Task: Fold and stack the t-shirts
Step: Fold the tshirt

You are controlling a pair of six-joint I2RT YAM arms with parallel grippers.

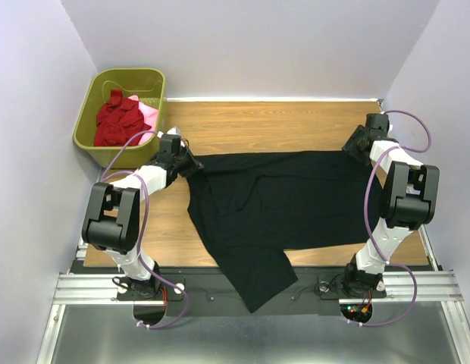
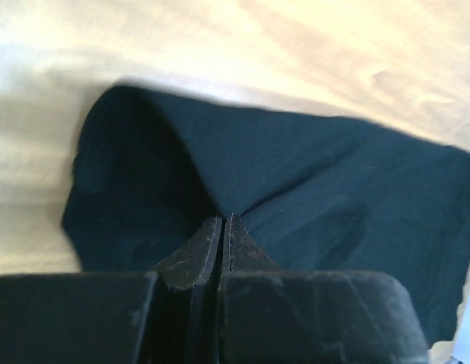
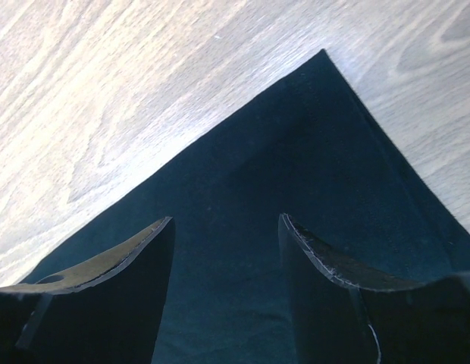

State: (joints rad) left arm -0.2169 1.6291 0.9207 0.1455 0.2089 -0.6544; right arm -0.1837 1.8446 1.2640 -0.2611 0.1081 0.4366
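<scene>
Black t-shirt (image 1: pixel 280 201) spread flat on wood surface (image 1: pixel 296 121), one part hanging over near edge. Left tool (image 2: pixel 222 220) pinched tight on its far-left corner. Right tool (image 3: pixel 226 218) wide over far-right corner. Red shirt (image 1: pixel 117 117), pink shirt (image 1: pixel 148 112) in green basket (image 1: pixel 87 114).

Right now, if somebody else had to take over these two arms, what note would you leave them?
Left gripper: shut, pinching the black shirt at its left end.
Right gripper: open, over the shirt's far right corner, gripping nothing.
The black shirt lies spread on the table, one part hanging over the near edge. The red shirt and pink shirt sit crumpled in the basket.
Done: nothing folded or stacked.
Left: fold the black shirt, then the other two, and stack them.
</scene>
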